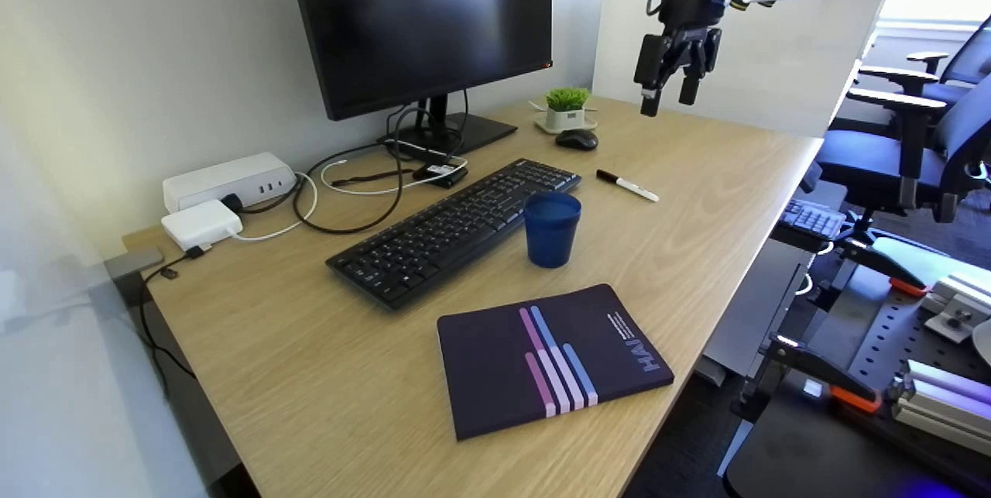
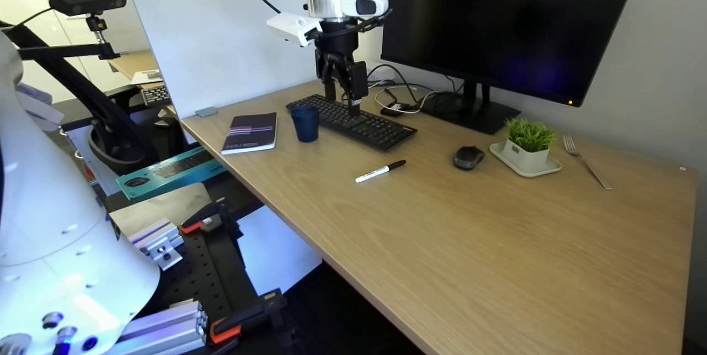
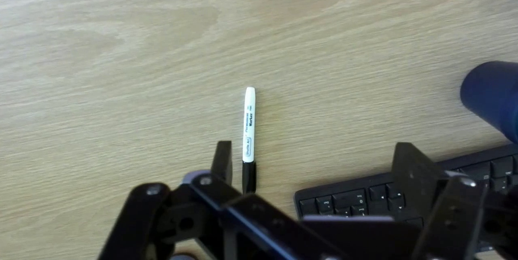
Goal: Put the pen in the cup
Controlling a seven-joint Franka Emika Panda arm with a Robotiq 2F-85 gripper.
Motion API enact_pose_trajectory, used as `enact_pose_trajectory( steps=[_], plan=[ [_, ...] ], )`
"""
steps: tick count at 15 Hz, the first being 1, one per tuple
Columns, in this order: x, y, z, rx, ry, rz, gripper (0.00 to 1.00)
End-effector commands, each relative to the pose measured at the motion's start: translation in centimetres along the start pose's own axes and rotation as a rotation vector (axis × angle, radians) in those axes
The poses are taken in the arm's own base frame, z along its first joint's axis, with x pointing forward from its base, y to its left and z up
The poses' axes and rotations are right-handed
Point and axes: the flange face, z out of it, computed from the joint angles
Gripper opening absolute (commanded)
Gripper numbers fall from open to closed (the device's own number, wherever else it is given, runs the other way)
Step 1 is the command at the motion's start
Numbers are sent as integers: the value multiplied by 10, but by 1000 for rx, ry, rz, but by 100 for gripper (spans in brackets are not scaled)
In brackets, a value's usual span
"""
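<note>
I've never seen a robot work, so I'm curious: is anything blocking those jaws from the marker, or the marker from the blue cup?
Nothing visible is in the way. No object shows between the open jaws and the marker. From there to the blue cup, the keyboard lies alongside the direct route, not across it.

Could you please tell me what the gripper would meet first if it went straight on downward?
Probably the desk top, near the pen: the gripper points down, jaws open. Depth is hard to judge, so it might touch the pen instead.
</note>
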Motion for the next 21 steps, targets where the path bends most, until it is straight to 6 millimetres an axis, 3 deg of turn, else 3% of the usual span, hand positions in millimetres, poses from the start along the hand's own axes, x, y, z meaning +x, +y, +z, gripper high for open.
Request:
enact_pose_trajectory(
  steps=[1,11,21],
  plan=[
    [10,7,16,23,9,22,100],
    [2,53,73,50,19,64,100],
    [9,44,117,56,51,35,100]
  ],
)
